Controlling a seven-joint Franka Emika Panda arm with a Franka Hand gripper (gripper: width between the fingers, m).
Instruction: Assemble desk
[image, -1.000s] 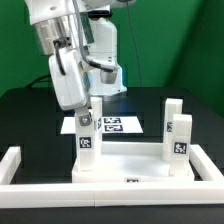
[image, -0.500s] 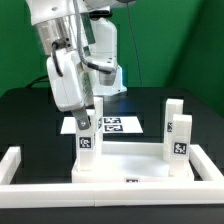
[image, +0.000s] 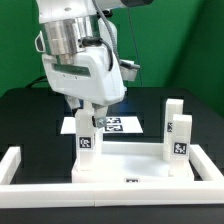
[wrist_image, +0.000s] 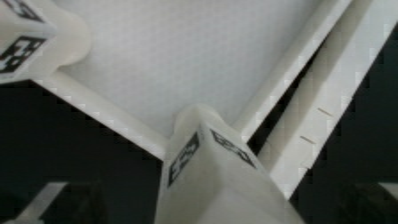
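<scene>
The white desk tabletop (image: 130, 162) lies flat inside the border wall. One leg block (image: 86, 140) stands upright at its corner on the exterior view's left, and two more legs (image: 174, 112) (image: 180, 138) stand on the right. My gripper (image: 89, 119) is lowered over the top of the left leg, fingers on either side. In the wrist view the leg (wrist_image: 217, 170) rises between the gripper (wrist_image: 214, 206) fingers with dark gaps on both sides, so the jaws are open. The tabletop (wrist_image: 178, 60) covers the upper middle of that view. The fourth leg is partly hidden behind the left leg.
The long low white border wall (image: 110, 192) runs along the front and both sides. The marker board (image: 118, 125) lies flat on the black table behind the tabletop. The arm's body hangs over the exterior view's upper left.
The hand has turned about its vertical axis over the left leg and now faces the camera more broadside. The leg and tabletop have not moved.
</scene>
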